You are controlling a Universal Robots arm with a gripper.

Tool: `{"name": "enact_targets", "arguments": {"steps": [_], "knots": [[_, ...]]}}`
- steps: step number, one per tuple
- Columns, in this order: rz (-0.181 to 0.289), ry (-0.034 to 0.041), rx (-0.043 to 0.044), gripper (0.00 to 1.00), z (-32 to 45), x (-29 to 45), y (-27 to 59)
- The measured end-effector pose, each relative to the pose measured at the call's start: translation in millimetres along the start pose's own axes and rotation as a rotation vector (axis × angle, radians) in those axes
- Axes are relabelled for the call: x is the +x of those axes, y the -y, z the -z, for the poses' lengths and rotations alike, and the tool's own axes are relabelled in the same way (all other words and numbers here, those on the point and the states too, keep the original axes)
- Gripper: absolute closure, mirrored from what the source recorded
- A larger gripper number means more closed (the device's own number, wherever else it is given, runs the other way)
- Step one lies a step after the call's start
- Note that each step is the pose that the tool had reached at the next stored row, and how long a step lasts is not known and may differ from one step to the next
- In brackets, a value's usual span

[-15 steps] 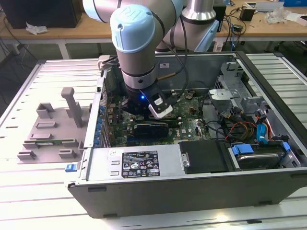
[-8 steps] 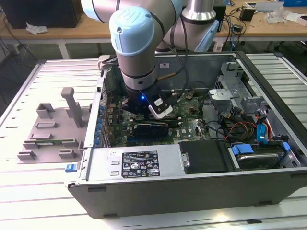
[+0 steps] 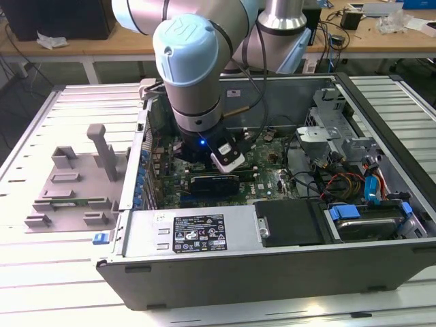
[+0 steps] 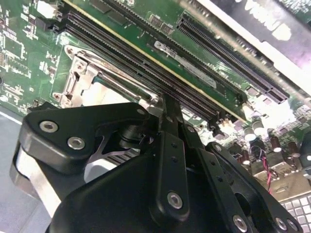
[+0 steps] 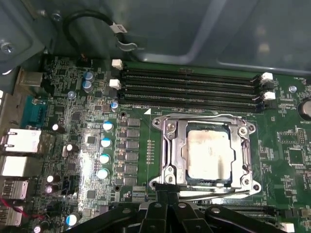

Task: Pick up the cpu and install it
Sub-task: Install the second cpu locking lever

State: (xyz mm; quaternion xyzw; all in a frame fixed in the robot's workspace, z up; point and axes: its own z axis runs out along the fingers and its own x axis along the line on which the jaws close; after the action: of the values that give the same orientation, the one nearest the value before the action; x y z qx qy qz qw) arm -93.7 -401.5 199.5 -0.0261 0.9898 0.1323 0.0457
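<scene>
The cpu (image 5: 210,155) lies flat inside the metal socket frame (image 5: 171,145) on the green motherboard (image 5: 146,160), just beside the 4 black memory slots (image 5: 189,90). The hand (image 5: 165,196) hovers at the frame's edge, its fingers pressed together and holding nothing, inside the open computer case (image 3: 272,272).

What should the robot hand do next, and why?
Probably lift straight up a little. In the first wrist view the cpu already lies in its socket frame, and the gripper sits shut at the frame's edge, holding nothing that shows.
</scene>
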Motion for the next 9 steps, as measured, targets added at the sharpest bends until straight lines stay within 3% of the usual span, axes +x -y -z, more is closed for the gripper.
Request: {"name": "enact_targets", "arguments": {"steps": [6, 9], "knots": [[-0.001, 0.0067, -0.0249, 0.89, -0.6, 0.2, 0.7], [-0.003, 0.0074, -0.0267, 0.89, -3.0, 1.1, 1.6]]}}
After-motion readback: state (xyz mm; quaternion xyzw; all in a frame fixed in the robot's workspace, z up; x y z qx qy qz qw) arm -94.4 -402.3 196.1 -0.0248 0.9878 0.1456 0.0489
